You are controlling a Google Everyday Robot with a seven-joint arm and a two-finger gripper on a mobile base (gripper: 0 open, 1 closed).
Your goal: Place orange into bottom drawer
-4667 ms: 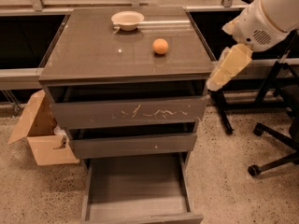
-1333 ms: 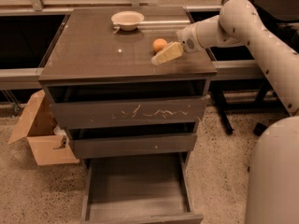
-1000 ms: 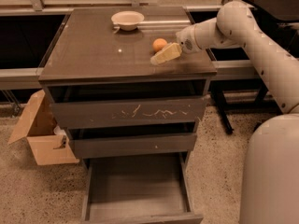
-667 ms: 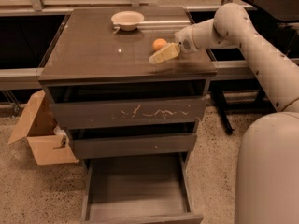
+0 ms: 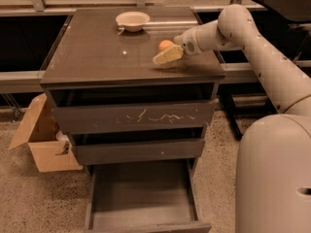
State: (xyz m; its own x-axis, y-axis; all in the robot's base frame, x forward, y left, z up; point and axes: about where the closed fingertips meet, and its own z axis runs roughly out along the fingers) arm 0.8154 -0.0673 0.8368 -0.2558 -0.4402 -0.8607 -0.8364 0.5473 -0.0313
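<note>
The orange point(image 5: 165, 44) sits on the cabinet top point(image 5: 97, 52), right of the middle. My gripper point(image 5: 164, 54) reaches in from the right and is low over the top, right against the orange's near side, partly covering it. The bottom drawer point(image 5: 143, 195) is pulled out at the foot of the cabinet, and its flat grey floor is bare. The drawer with white scratches point(image 5: 136, 118) and the narrower drawer point(image 5: 138, 151) below it are both pushed in.
A shallow white bowl point(image 5: 132, 20) stands at the back of the cabinet top. An open cardboard box point(image 5: 41, 140) lies on the floor to the left. My own body point(image 5: 272, 174) fills the lower right. Dark furniture legs point(image 5: 232, 116) stand right of the cabinet.
The gripper came in from beyond the cabinet's right edge to the orange. Over the last second it has barely shifted, and the orange has stayed in place.
</note>
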